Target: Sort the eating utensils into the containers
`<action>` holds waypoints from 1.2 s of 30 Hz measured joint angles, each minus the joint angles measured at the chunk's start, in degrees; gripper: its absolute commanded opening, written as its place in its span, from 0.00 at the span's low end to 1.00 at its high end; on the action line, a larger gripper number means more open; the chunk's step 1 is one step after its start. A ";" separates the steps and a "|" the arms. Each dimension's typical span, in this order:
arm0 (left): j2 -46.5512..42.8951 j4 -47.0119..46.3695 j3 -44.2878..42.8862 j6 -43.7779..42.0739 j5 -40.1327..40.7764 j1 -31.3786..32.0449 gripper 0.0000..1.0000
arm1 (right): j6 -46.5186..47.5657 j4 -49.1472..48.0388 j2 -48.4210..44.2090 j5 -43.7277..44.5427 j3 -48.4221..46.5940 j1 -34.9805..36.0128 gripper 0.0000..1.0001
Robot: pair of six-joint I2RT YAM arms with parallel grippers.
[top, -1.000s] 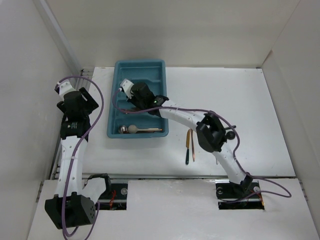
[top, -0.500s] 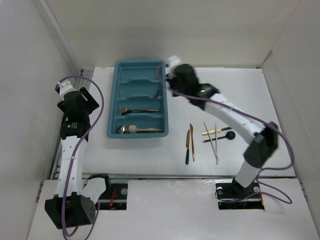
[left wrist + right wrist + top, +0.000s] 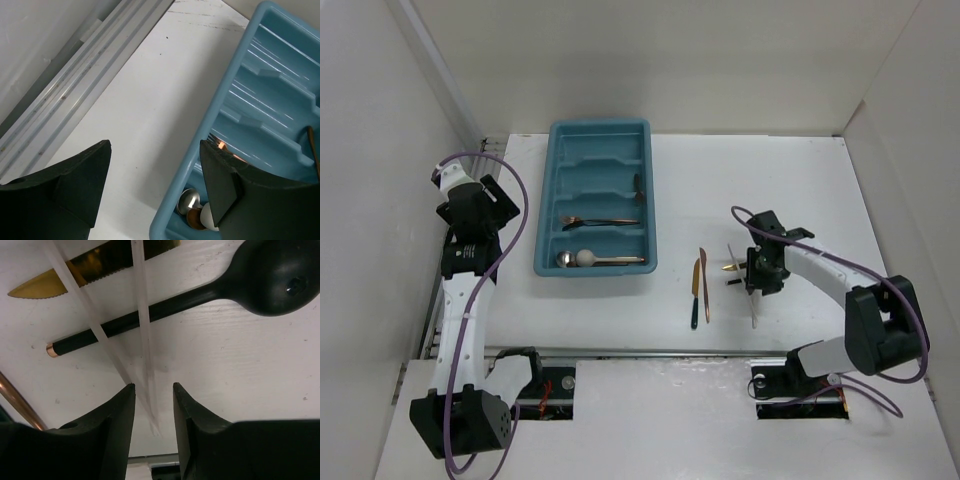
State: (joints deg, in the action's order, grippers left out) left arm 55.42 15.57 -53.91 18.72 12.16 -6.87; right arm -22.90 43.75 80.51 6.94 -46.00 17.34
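Observation:
The teal tray point(image 3: 548, 200) holds a copper fork point(image 3: 600, 221), several spoons point(image 3: 588, 259) in the nearest compartment and a dark utensil point(image 3: 638, 187). My right gripper point(image 3: 152, 386) is open, low over the table, its fingers point(image 3: 112, 430) on either side of two crossed white sticks point(image 3: 142, 330). A black spoon point(image 3: 270, 275) and a gold knife point(image 3: 90, 267) lie under the sticks. In the top view the right gripper point(image 3: 758, 274) covers these. My left gripper point(image 3: 155, 150) is open and empty to the left of the tray.
A copper knife with a dark handle point(image 3: 696, 292) and a copper stick point(image 3: 706, 285) lie on the table between the tray and the right gripper. White walls close in left, back and right. The table's near edge point(image 3: 670, 352) runs in front.
My right arm left the tray, where the dark utensil now lies, swung right across the table and came down over the white sticks. The left arm has not moved.

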 measured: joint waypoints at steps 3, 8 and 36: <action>0.00 0.00 0.00 0.02 -0.04 0.00 0.69 | -1.07 -0.50 -0.87 0.09 -0.11 -0.02 0.48; -0.02 -0.17 0.35 0.04 -0.13 0.00 0.69 | -1.40 -0.63 -0.50 1.16 -0.76 -0.07 0.41; -0.11 -0.33 0.70 0.07 -0.22 0.00 0.69 | -1.36 -4.66 6.73 0.74 -1.99 -1.18 0.00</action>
State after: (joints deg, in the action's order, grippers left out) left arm 55.31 15.25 -53.21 18.79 11.94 -6.87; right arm -24.25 39.09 87.24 7.68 -47.99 16.16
